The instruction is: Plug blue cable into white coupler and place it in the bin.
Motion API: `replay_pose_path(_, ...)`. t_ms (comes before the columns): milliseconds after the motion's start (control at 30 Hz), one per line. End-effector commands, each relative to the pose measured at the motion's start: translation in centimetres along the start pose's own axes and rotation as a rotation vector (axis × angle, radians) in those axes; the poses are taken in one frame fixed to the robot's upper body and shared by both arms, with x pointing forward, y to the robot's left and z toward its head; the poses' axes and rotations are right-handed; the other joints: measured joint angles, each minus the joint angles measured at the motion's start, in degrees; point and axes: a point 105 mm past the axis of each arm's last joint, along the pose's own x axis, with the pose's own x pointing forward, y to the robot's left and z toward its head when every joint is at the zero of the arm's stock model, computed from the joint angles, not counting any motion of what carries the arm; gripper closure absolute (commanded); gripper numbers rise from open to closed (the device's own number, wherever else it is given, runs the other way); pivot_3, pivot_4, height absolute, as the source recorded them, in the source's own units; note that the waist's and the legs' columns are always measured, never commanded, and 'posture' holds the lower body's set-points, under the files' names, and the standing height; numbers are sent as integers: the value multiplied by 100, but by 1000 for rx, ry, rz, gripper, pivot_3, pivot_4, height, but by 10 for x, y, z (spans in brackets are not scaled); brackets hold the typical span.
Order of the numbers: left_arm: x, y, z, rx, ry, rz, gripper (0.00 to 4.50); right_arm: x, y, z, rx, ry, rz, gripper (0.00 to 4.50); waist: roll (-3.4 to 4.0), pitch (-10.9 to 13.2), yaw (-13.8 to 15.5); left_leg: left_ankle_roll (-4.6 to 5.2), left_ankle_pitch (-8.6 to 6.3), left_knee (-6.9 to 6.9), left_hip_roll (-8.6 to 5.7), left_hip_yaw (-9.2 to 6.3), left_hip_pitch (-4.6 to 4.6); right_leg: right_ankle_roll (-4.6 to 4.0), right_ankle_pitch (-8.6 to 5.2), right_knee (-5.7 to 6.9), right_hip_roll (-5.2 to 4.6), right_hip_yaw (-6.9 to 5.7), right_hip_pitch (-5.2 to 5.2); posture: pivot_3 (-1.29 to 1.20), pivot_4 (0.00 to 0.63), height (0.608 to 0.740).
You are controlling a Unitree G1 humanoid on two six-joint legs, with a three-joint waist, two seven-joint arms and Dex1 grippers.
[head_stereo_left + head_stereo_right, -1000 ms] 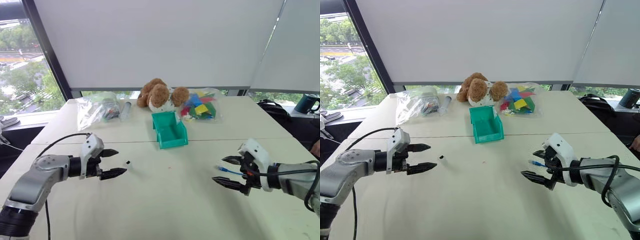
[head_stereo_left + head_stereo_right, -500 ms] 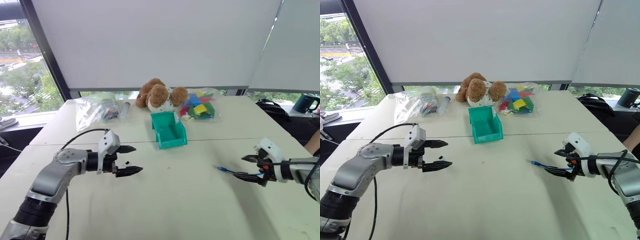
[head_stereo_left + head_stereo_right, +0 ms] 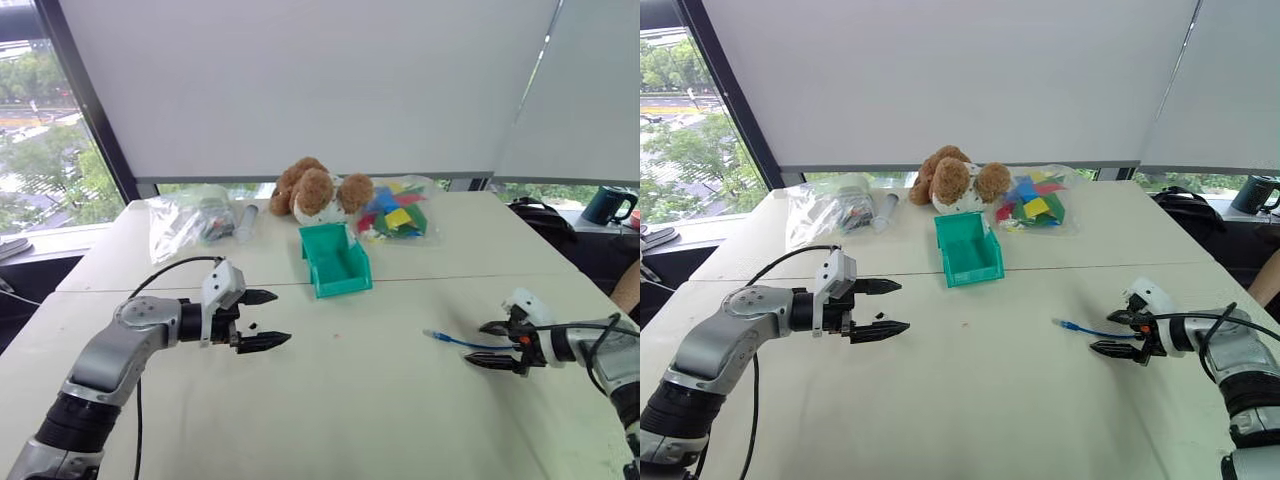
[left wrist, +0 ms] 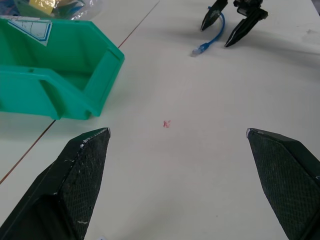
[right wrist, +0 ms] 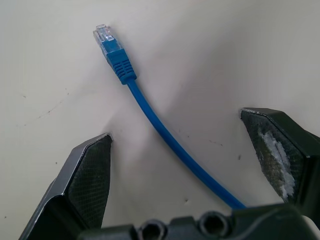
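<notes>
right gripper (image 5: pixel 180 165) low over the table, jaws spread astride the blue cable (image 5: pixel 150 112); left gripper (image 3: pixel 883 306) level, jaws spread.

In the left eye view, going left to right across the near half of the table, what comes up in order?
left gripper → small dark item between its fingertips, identity unclear → tiny red mark on the table → plug end of the blue cable → right gripper, open around the cable.
</notes>
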Motion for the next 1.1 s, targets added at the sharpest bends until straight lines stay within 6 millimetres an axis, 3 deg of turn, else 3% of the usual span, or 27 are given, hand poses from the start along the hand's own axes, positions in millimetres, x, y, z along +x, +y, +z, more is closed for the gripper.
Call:
replay_pose_path(33,-2,-1,9,53,-17,7,0,10,9,-9,-13,45,57,919,0,0,1,0,0,0,1,0,3,0,0,0,0,0,3,0,150,740)
replay_pose_path(267,-3,0,8,55,-16,21,0,14,16,-1,-69,33,105,4443,-1,0,9,2,-3,-10,2,-5,61,-1,-1,-13,0,-1,66,0,150,740)
replay_pose_path(333,-3,1,8,55,-18,22,0,14,18,5,-90,26,117,4443,-1,0,10,2,-4,-15,3,-6,79,-3,-2,-16,-1,0,83,0,150,740)
replay_pose_path(400,-1,1,10,56,-24,11,0,18,29,27,-176,-4,172,4443,0,0,5,2,-4,-15,4,-7,79,-3,-2,-15,-1,0,82,0,150,740)
replay_pose_path(567,9,-3,11,76,-26,-62,0,39,82,85,-387,-85,350,4443,11,6,5,2,-4,-16,5,-6,77,-1,-1,-8,0,0,71,0,150,740)
replay_pose_path(667,15,-7,10,94,-22,-116,0,57,114,105,-455,-107,450,4443,11,6,21,2,-4,-16,3,-8,75,-1,-2,-8,0,-1,71,0,150,740)
replay_pose_path(800,22,-12,3,136,9,-180,0,83,137,111,-494,-83,518,4443,9,6,52,2,-3,-15,0,-13,70,-2,-2,-11,-4,-2,72,0,150,740)
replay_pose_path(967,31,-18,-10,172,44,-242,0,113,145,104,-558,-17,512,4443,9,6,30,2,-4,-15,-4,-12,68,-3,-3,-14,-7,-2,71,0,150,740)
replay_pose_path(1100,38,-23,-21,171,65,-290,0,120,138,102,-647,14,444,4443,7,4,0,2,-4,-15,-4,-10,73,-2,-2,-11,1,-3,72,0,150,740)
